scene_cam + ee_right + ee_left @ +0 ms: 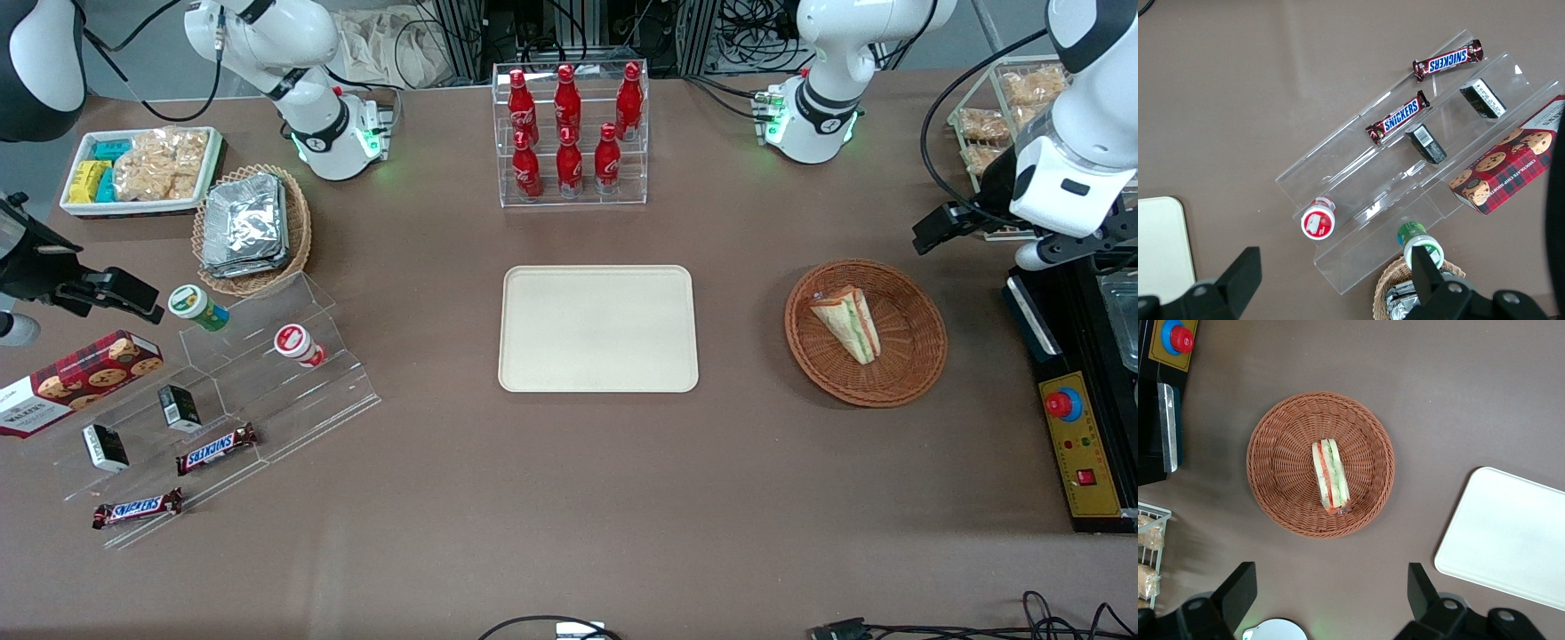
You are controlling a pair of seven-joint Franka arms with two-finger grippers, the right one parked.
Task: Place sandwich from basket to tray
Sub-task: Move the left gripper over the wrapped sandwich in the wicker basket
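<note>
The sandwich (849, 322) (1330, 477), a wrapped wedge with green and orange-red filling, lies in the round reddish-brown wicker basket (907, 373) (1278, 453). The cream tray (597, 329) (1511, 540) lies bare on the table beside the basket, toward the parked arm's end. My left gripper (933, 236) (1331, 587) hangs high above the table, farther from the front camera than the basket and a little toward the working arm's end. It is open wide, with nothing between its fingers.
A clear rack of red cola bottles (569, 133) stands farther from the front camera than the tray. A control box with a red button (1080, 453) (1175, 340) and a wire rack of snacks (1005, 107) sit near the basket. Acrylic steps with snacks (222, 400) and a foil-packet basket (253, 227) lie toward the parked arm's end.
</note>
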